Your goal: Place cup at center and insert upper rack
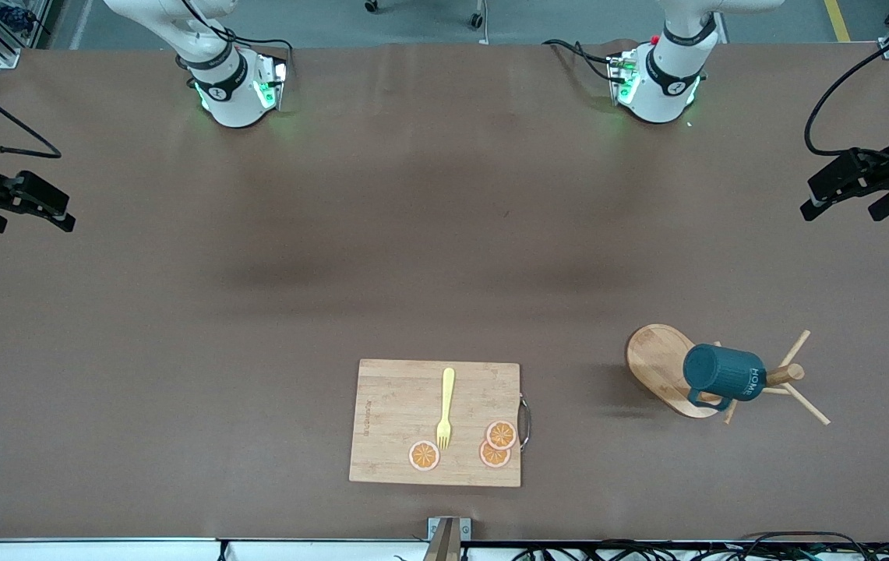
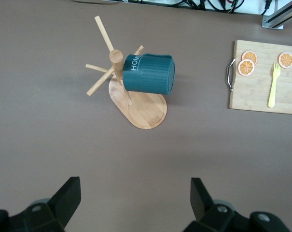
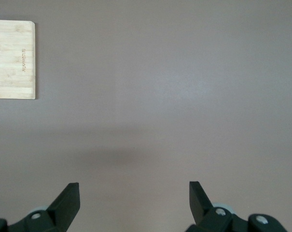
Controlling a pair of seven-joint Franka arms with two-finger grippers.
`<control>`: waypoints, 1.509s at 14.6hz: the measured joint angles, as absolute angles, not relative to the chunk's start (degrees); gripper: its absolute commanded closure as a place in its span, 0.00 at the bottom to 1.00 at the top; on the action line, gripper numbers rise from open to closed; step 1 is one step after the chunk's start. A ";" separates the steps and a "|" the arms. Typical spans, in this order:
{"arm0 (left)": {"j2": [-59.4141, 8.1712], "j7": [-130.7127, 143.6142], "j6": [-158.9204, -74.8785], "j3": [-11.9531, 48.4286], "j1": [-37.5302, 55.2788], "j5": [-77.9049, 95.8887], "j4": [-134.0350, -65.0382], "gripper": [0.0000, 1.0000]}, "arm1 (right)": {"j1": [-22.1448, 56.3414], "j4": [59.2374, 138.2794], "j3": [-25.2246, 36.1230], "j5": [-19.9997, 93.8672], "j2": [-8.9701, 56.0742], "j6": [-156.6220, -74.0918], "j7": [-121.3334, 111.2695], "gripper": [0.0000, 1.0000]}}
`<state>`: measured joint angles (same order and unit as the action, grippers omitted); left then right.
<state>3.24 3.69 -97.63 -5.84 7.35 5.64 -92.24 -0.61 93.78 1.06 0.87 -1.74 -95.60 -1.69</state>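
A: Presently, nothing is held. The left gripper (image 1: 853, 199) is seen at the right edge of the front view, over bare worktop (image 1: 413, 234) at the left arm's end, its jaws spread wide and empty. The right gripper (image 1: 27, 210) is seen at the left edge of that view, over the right arm's end, jaws likewise wide and empty; that arm waits.

B: And where are the task's things found?

A: The cup (image 1: 723, 374) is seen at the lower right of the front view, hung sideways on the upper rack (image 1: 666, 366), which stands on its oval base. The handle appears to be hooked over a peg, though this is partly hidden.

B: How should the step be done well?

A: The cup would best be gripped by its ribbed body or rim, and drawn off along the peg's line, so that the rack is not tipped. The rack looks light; it may need steadying.

B: Is anything contained?

A: No contents are visible in the cup. On the cutting board (image 1: 389, 405), at the lower middle, a yellow fork (image 1: 446, 407) and three orange slices (image 1: 499, 444) are laid.
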 measured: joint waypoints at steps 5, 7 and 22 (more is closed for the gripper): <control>1.63 3.69 -97.63 -5.87 7.29 5.64 -92.31 0.00 | -0.61 93.78 1.11 0.87 -1.74 -95.55 -1.69 0.00; 1.44 3.69 -97.63 -5.21 6.49 5.64 -92.30 0.00 | -0.60 93.78 1.07 0.87 -1.74 -95.54 -1.72 0.00; 1.49 3.68 -97.63 -2.87 4.29 5.64 -91.24 0.00 | -0.44 93.70 0.91 0.87 -1.74 -95.55 -1.73 0.00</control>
<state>1.49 3.68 -97.63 -2.87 4.29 5.64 -91.24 -0.44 93.70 0.91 0.87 -1.74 -95.55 -1.73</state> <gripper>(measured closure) 0.000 0.000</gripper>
